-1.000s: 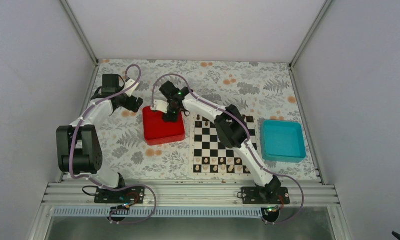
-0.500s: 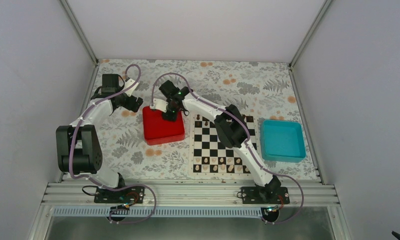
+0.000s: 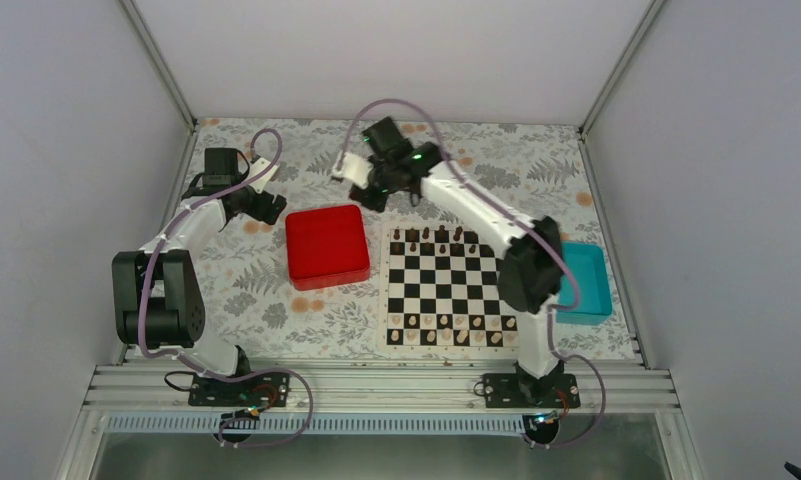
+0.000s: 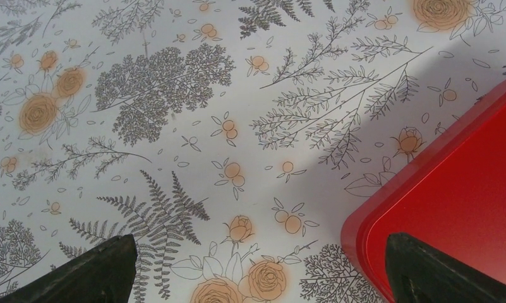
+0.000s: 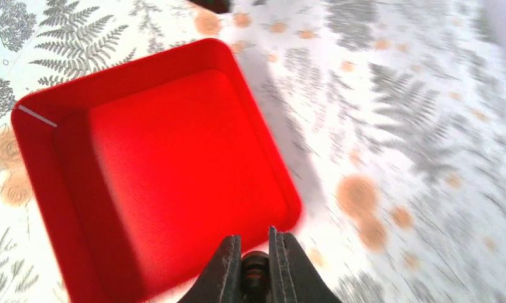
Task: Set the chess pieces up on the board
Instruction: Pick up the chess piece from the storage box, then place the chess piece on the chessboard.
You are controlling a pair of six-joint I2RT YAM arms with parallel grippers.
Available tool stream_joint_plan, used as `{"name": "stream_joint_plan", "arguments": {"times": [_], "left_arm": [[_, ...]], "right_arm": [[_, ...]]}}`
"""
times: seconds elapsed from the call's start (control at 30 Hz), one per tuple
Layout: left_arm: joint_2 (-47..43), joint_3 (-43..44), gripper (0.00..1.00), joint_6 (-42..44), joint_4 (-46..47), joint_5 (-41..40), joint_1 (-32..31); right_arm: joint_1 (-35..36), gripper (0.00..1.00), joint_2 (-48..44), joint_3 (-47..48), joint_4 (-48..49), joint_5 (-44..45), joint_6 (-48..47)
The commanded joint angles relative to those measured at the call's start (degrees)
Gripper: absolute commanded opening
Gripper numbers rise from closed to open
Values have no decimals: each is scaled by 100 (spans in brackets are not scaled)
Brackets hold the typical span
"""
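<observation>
Right gripper: pinched tight on one dark piece.
Tray: lay just ahead, below.
Board: probably called for slow, upright lowering, centred on one square.

Left arm and right arm: white links, black joint housings, lilac cables looped alongside, black tool fingers, green light near the right wrist.
</observation>
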Motion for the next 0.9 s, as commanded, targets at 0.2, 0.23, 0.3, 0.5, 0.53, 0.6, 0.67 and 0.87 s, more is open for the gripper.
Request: {"name": "stream_joint_plan", "arguments": {"times": [0.2, 0.23, 0.3, 0.5, 0.53, 0.6, 0.67, 0.87], "left_arm": [[-198, -11, 97, 83, 39, 102, 62], [-195, -10, 97, 80, 38, 104, 61], [-184, -5, 97, 76, 42, 110, 62], [-149, 0, 97, 80, 50, 123, 61], [-148, 0, 97, 84, 49, 128, 62], [-162, 6, 97, 84, 37, 151, 62], [-181, 5, 97, 84, 26, 157, 62], [-200, 0, 97, 83, 12, 147, 61]], "right_arm": [[-2195, 4, -2854, -2647, 123, -379, -106], [-2530, 4, -3081, -2951, 168, -403, -152], [-2981, 4, -3464, -3539, 230, -455, -248], [-4008, 4, -4012, -5200, 680, -522, -608], [-4144, 4, -3994, -5360, 773, -538, -654], [-4343, 4, -3878, -5608, 959, -544, -732], [-4504, 4, -3663, -5753, 1102, -535, -794], [-4728, 4, -3117, -5856, 1327, -518, -926]]}}
